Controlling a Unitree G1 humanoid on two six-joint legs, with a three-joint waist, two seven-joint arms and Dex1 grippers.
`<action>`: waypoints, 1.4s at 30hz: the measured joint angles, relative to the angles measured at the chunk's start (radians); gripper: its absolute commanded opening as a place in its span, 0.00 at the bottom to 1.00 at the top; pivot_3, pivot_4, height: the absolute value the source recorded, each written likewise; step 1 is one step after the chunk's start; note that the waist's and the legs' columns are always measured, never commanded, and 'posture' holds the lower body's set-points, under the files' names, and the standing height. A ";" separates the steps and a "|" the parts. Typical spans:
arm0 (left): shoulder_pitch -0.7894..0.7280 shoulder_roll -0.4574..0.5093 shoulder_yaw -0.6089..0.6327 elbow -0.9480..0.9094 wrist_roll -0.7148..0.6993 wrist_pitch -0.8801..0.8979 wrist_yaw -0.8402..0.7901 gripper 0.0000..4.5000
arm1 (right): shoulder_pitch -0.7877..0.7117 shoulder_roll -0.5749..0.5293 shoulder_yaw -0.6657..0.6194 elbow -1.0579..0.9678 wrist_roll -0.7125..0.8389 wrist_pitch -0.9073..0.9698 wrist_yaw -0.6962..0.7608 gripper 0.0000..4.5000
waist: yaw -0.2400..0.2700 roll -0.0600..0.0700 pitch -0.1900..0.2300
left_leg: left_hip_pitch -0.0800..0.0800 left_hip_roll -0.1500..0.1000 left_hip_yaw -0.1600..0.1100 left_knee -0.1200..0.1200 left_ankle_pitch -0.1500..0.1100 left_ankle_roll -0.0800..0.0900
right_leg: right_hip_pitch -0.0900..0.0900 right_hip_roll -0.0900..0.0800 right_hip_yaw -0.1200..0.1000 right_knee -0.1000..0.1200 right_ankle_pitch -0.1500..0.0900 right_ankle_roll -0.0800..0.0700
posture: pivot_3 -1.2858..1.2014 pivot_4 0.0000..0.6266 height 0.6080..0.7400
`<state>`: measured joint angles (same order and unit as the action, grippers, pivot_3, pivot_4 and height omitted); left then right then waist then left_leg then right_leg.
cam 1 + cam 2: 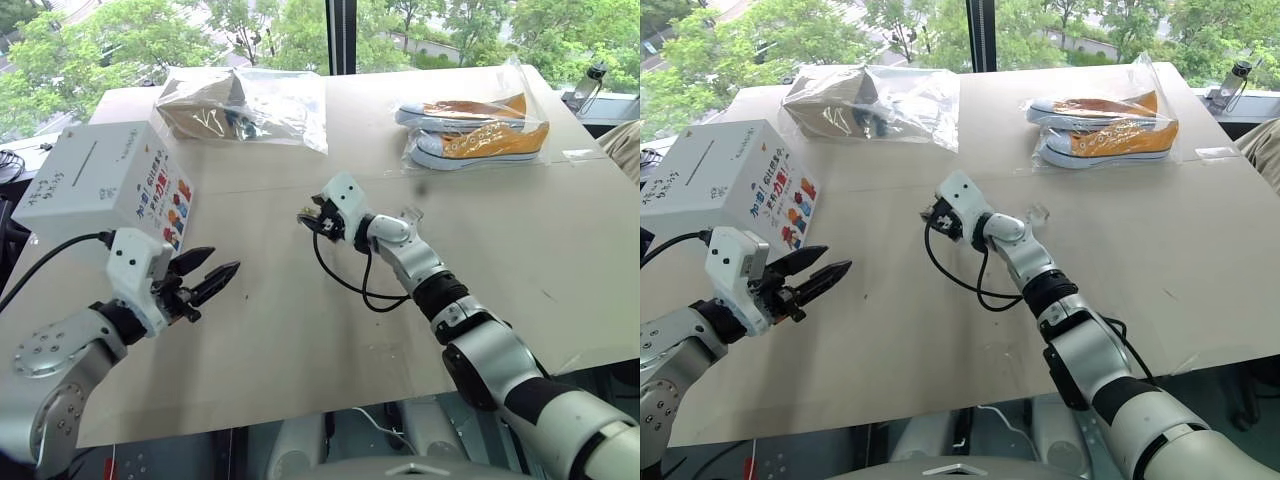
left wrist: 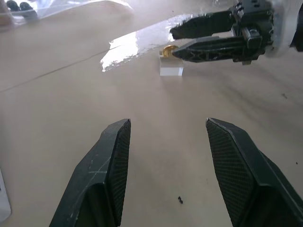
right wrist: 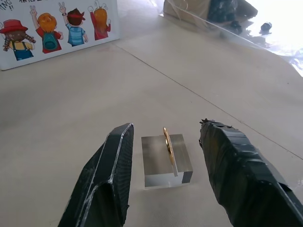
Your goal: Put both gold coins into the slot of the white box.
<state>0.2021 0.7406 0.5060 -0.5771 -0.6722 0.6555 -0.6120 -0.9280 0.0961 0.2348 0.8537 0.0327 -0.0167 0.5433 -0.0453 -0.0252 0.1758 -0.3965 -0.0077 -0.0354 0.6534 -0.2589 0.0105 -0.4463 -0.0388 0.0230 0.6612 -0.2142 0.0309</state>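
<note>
The right claw [image 3: 163, 156] stands released, its two black fingers straddling a small clear block [image 3: 165, 163] on the counter [image 1: 400, 350] without touching it. A gold coin [image 3: 166, 140] stands on edge in a groove across the top of the block. This upright mounting likely serves to present both coin faces to the fingers, so that a straight closure can pinch it. The fingers are level with the coin, one on each side, and grasp nothing yet.

The left claw [image 1: 205, 280] is also released and empty, its fingers spread above the bare counter, pointing toward the right claw and well apart from the block.

The white box [image 1: 110, 180] sits at the counter's left edge, slot [image 1: 80, 158] facing up, printed figures facing the arms. I see no second coin. Two bagged items lie at the far side.
</note>
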 measured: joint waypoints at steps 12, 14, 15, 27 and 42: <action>-0.004 -0.010 -0.004 -0.003 0.000 0.014 0.020 0.58 | -0.018 0.034 -0.027 0.074 -0.024 -0.030 0.015 0.01 | 0.000 0.000 0.000 | 0.000 0.000 0.000 0.000 0.000 0.000 | 0.000 0.000 0.000 0.000 0.000 0.000 | 0.52 0.24 1.00; -0.005 -0.016 -0.004 -0.003 -0.001 0.014 0.026 0.58 | -0.017 0.034 -0.033 0.074 -0.024 -0.030 0.015 0.01 | 0.000 0.000 0.000 | 0.000 0.000 0.000 0.000 0.000 0.000 | 0.000 0.000 0.000 0.000 0.000 0.000 | 0.52 0.24 1.00; -0.008 -0.025 -0.004 -0.003 -0.003 0.014 0.029 0.58 | -0.017 0.034 -0.043 0.073 -0.021 -0.030 0.017 0.01 | 0.001 0.000 0.000 | 0.000 0.000 0.000 0.000 0.000 0.000 | 0.000 0.000 0.000 0.000 0.000 0.000 | 0.52 0.24 1.00; -0.307 -0.354 0.038 0.012 -0.508 -0.025 0.254 0.58 | 0.080 0.035 -0.254 -0.576 0.633 0.733 0.207 0.01 | 0.005 -0.001 -0.001 | -0.001 0.000 -0.002 0.002 0.000 0.001 | 0.001 -0.002 -0.002 0.002 0.000 0.000 | 0.52 0.24 1.00; -0.385 -0.517 -0.112 0.057 -0.710 -0.119 0.324 0.58 | 0.101 0.037 -0.265 -0.785 0.953 0.937 0.068 0.01 | 0.004 -0.002 -0.002 | -0.002 0.000 -0.001 0.008 0.000 0.001 | 0.002 0.005 -0.002 0.003 0.000 0.000 | 0.52 0.24 1.00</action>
<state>-0.1831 0.2233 0.3944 -0.5198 -1.3819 0.5362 -0.2878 -0.8265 0.1327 -0.0302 0.0685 0.9855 0.9207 0.6109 -0.0411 -0.0271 0.1742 -0.3981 -0.0079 -0.0368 0.6616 -0.2593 0.0115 -0.4442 -0.0340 0.0211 0.6642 -0.2139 0.0313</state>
